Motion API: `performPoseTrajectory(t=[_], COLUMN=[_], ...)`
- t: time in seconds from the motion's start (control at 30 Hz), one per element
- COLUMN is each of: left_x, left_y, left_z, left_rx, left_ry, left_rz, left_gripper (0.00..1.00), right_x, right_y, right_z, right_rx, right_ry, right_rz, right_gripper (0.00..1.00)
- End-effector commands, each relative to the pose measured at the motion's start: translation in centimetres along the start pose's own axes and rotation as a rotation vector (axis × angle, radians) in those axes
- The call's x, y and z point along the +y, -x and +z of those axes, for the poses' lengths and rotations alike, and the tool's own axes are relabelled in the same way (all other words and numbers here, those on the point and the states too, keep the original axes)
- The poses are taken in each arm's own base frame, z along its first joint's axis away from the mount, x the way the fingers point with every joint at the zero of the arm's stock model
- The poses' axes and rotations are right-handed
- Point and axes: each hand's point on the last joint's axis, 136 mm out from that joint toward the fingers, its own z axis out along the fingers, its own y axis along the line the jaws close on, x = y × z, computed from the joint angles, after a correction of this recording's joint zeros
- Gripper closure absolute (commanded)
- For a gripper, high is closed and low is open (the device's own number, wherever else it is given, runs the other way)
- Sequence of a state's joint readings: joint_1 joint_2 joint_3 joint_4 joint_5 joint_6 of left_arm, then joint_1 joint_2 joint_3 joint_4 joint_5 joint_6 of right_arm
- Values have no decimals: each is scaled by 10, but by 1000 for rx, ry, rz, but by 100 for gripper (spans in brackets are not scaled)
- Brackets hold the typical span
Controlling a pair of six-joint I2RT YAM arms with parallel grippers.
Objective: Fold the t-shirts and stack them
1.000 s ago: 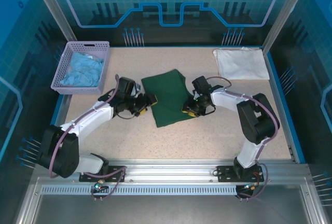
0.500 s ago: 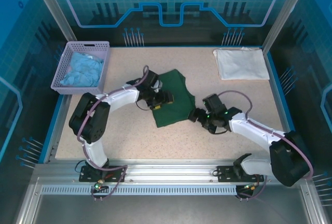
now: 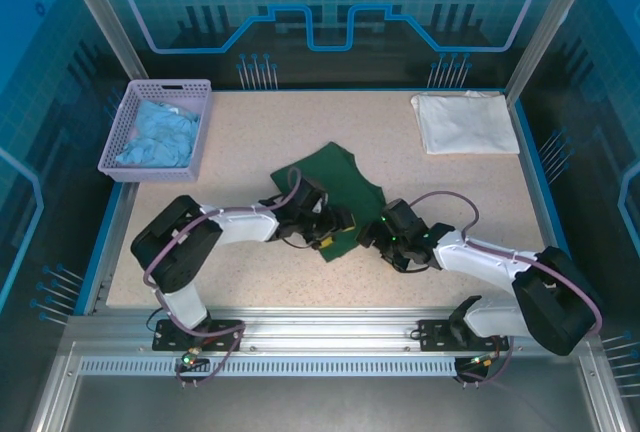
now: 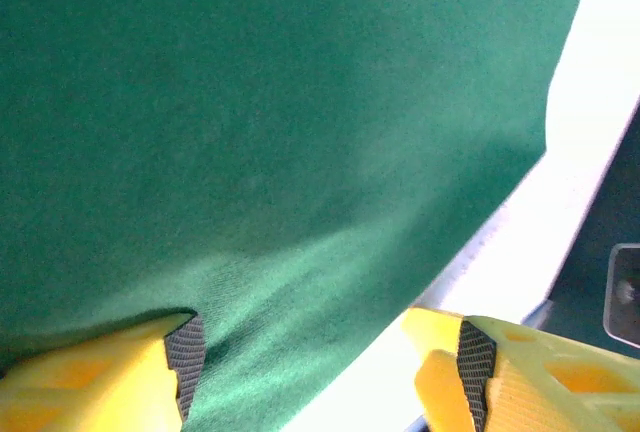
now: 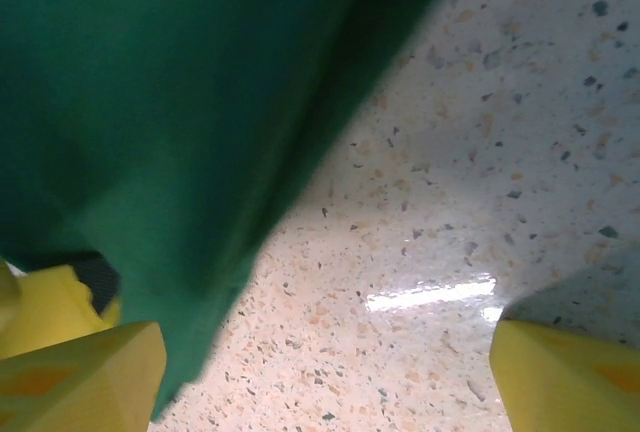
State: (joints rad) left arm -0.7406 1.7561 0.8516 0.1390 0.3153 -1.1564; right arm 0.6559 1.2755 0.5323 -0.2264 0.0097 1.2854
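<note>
The dark green t-shirt (image 3: 338,190) lies folded at the table's middle. My left gripper (image 3: 336,234) is at its near corner, open. In the left wrist view the green cloth (image 4: 260,132) fills the space above the gripper (image 4: 330,377), and its edge runs down between the two apart fingers (image 4: 185,360). My right gripper (image 3: 373,233) is open at the shirt's near right edge. In the right wrist view the cloth (image 5: 170,102) drapes over the left finger (image 5: 80,367), with bare table under the gripper (image 5: 320,387). The white t-shirt (image 3: 465,122) lies folded at the far right.
A lavender basket (image 3: 128,120) holding light blue cloth (image 3: 160,134) stands at the far left. A raised blue rim (image 3: 545,192) borders the speckled table (image 3: 240,272). Both forearms lie low along the near half of the table.
Both grippers moved from the shirt's left and right sides down to its near edge, closing toward each other. The green shirt's near end has shifted slightly to the right.
</note>
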Motion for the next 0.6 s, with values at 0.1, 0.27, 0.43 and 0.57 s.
performPoseTrajectory(t=[0.1,0.27,0.43,0.57], left_x=[22,14,3,-3], left_y=[-48,-50,-18,23], left_z=[35,11,-40,-82], left_rx=[25,-31,-140,-221], left_ry=[62,15,37,3], left_rz=[-190,-201,-116,-98], left_gripper=[28,27,22,20], right_x=[-21,-13,-3,-5], right_y=[12,26,27,23], right_z=[1,-7,-8,0], right_rx=[-36,-77,-62,-40], right_ry=[-32,49,40,28], right_rz=[72,62,31,61], right_gripper=[15,20,23,25])
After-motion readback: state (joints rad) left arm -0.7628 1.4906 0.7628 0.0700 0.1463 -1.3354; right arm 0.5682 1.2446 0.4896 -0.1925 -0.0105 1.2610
